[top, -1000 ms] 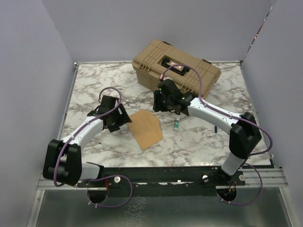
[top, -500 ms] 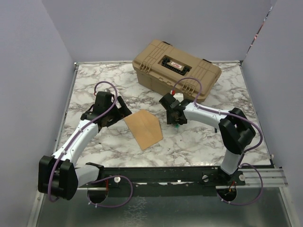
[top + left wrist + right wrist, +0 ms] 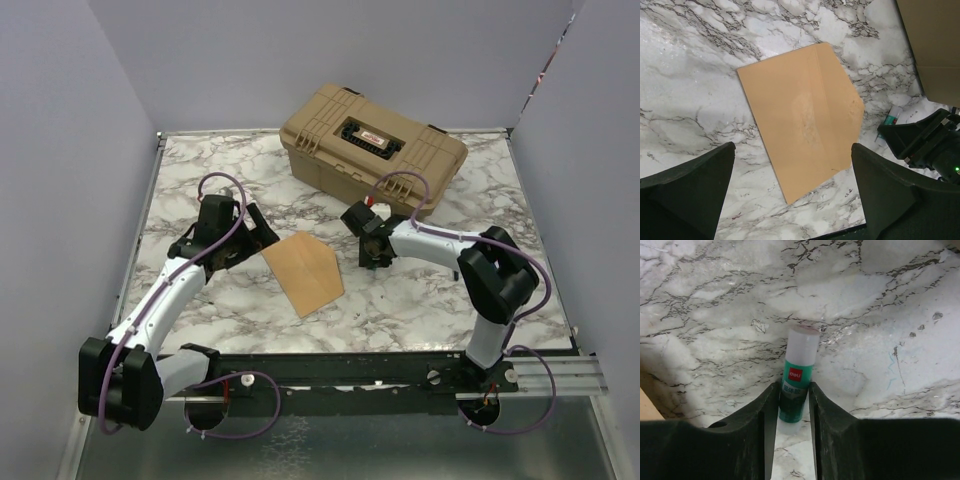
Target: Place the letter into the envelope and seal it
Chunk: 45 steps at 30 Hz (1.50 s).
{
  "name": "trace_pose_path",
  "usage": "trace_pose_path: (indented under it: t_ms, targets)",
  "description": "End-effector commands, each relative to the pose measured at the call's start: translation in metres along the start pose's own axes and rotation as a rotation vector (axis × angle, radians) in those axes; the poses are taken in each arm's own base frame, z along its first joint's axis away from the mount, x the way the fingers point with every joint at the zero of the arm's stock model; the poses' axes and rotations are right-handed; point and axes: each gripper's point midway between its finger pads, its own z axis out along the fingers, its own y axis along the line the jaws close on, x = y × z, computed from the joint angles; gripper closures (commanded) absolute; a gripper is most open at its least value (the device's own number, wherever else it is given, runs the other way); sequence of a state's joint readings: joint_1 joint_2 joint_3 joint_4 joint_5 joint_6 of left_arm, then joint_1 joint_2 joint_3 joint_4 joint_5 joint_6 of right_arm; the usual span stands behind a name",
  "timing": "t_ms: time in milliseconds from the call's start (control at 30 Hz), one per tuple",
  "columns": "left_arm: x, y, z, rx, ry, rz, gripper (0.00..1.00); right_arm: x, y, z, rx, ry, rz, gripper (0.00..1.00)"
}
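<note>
Toolbox behind envelope; seemingly open marble nearside.

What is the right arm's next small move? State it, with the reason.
Probably lift the glue stick straight up: the right gripper looks closed on its sides, while it lies flat on the table.

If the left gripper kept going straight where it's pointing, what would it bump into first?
Most likely the flat orange-brown paper envelope on the marble table. It lies straight ahead of the open left gripper, with nothing seen in between.
</note>
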State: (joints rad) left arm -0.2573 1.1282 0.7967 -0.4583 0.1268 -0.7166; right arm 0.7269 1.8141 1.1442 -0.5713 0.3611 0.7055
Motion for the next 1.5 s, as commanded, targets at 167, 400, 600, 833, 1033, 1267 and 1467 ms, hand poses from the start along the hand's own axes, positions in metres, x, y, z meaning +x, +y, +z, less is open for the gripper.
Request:
trace_pose_path:
  t_ms: [167,400,600,833,1033,1267,1467]
  targets:
    - [-0.001,-0.026,-0.011,0.131,-0.002,0.008,0.01,-0.011,0.025,-0.024,-0.192,-0.043,0.016,0.80]
    - [-0.012,-0.062,-0.026,0.302,-0.027,0.005,0.01,-0.051,0.054,-0.092,-0.456,-0.190,0.043,0.84]
    - [-0.035,-0.109,-0.049,0.518,-0.096,-0.067,0.01,-0.085,0.103,-0.184,-0.893,-0.374,-0.021,0.84]
    - [-0.068,-0.164,-0.109,0.879,-0.260,-0.122,0.09,-0.100,0.135,-0.289,-1.357,-0.539,-0.110,0.84]
    - [-0.068,-0.186,-0.146,1.021,-0.300,0.007,0.21,-0.097,0.148,-0.324,-1.539,-0.504,-0.151,0.84]
    - [-0.058,-0.200,-0.170,1.108,-0.299,0.137,0.25,-0.094,0.156,-0.333,-1.614,-0.441,-0.164,0.84]
    - [-0.048,-0.198,-0.154,1.094,-0.239,0.133,0.40,-0.089,0.164,-0.329,-1.645,-0.369,-0.183,0.85]
